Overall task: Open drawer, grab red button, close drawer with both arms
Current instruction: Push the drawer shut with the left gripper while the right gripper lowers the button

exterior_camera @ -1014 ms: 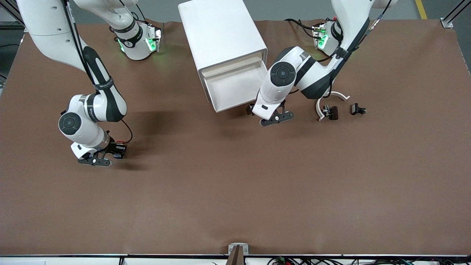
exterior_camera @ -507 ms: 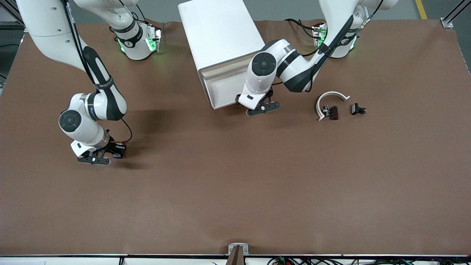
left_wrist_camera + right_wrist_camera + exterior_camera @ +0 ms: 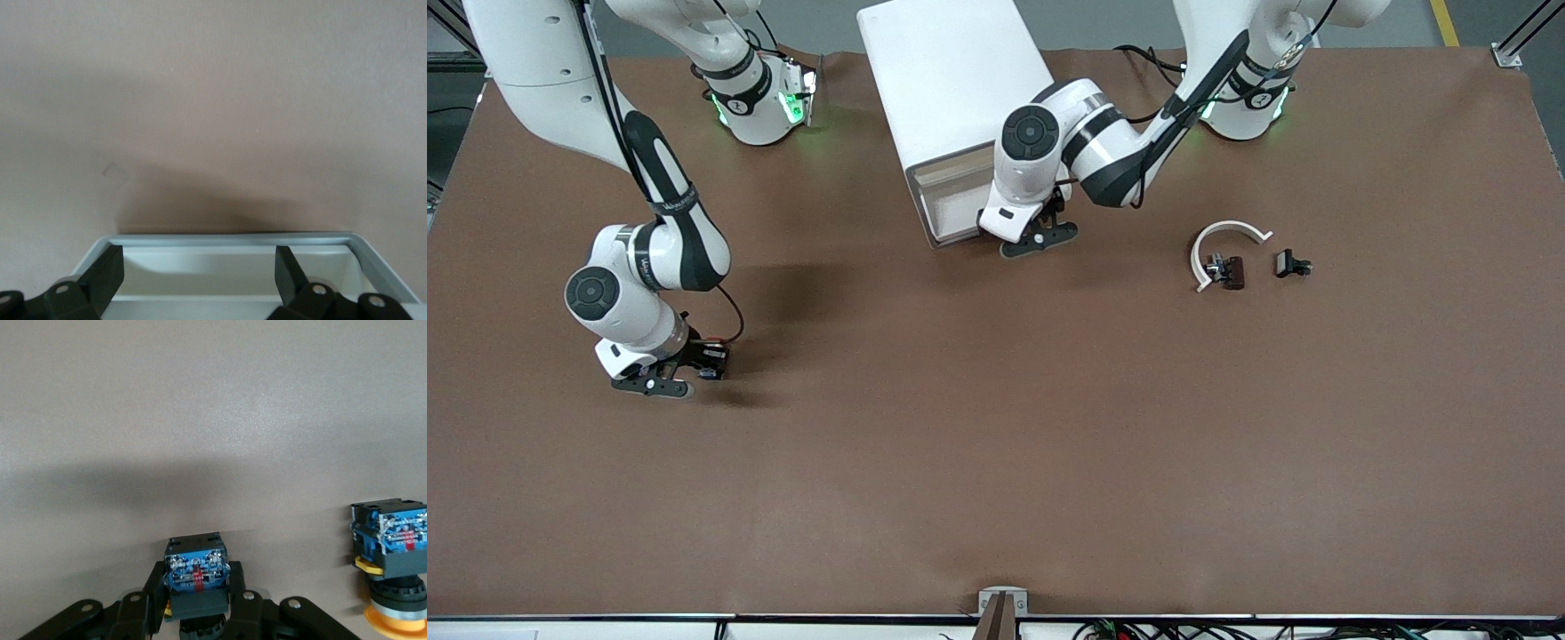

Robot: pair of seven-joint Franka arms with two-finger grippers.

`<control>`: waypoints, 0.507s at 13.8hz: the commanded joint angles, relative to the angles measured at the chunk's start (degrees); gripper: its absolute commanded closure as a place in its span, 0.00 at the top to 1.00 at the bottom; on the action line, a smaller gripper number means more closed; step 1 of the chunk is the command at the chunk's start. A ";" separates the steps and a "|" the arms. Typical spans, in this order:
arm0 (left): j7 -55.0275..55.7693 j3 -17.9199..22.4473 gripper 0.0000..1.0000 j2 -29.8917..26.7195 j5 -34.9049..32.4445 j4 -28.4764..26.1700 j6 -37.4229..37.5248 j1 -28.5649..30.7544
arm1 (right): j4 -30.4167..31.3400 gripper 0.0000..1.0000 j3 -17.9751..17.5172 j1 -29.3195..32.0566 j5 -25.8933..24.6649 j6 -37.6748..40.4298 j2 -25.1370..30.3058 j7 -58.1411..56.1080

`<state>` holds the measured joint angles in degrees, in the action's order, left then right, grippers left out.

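White cabinet (image 3: 960,98), landmark. Drawer (image 3: 951,209) part-open at its front; my left claw (image 3: 1039,238), fingers spread, sits against the drawer's rim to push it. Toward the right arm's end, right claw (image 3: 656,384) grips button (image 3: 197,577), low over the surface (image 3: 996,444).

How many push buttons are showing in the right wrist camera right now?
2. One button is gripped in the right gripper; a yellow-capped button stands on the table beside it. Others may be hidden.
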<state>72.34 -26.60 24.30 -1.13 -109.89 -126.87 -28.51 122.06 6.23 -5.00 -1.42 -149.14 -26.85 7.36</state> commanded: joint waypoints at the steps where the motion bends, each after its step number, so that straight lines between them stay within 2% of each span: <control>1: 3.85 -0.56 1.00 1.45 -0.63 1.26 0.22 -1.54 | 1.95 0.00 -0.87 1.39 -1.30 2.44 2.24 -0.15; 7: 8.61 -2.32 1.00 3.56 -0.02 2.22 0.39 -3.04 | 1.95 0.00 -0.87 1.57 -1.30 3.42 2.77 -0.24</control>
<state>79.07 -27.77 26.41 -1.13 -109.29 -126.87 -31.55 122.28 6.27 -4.93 -1.45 -146.11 -26.15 7.36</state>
